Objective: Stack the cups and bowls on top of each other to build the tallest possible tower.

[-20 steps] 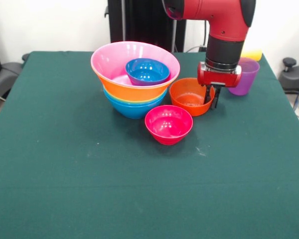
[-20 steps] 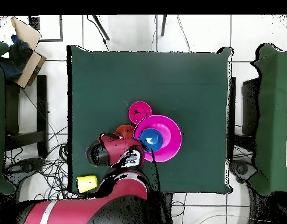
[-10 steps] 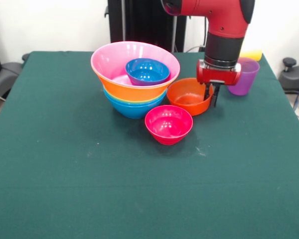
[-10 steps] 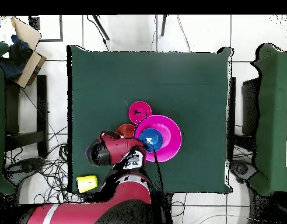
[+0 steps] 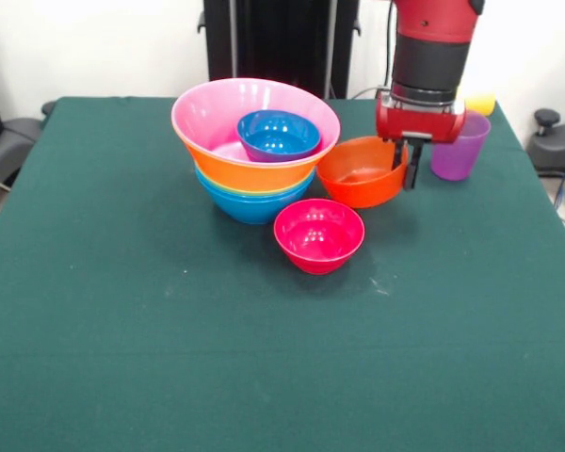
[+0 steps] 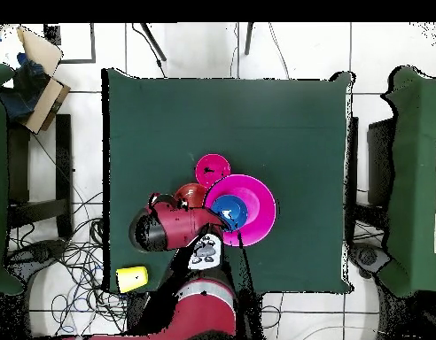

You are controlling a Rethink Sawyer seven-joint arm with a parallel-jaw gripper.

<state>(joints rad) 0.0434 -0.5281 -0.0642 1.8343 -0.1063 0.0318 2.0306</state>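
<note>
Gripping the orange-red bowl [image 5: 361,172] by its rim, tilted clear of the table, gripper [image 5: 407,175] sits beside the tower [image 5: 255,151], whose dark blue bowl [image 5: 278,135] lies toward picture-left and slightly higher.

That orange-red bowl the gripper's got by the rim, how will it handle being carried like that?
The orange-red bowl already hangs tilted from the gripper, so it will probably swing or pivot. Its glossy plastic looks slippery, so it may slide out of a rim pinch. It keeps its shape while lifted, so it is likely stiff and light.
</note>
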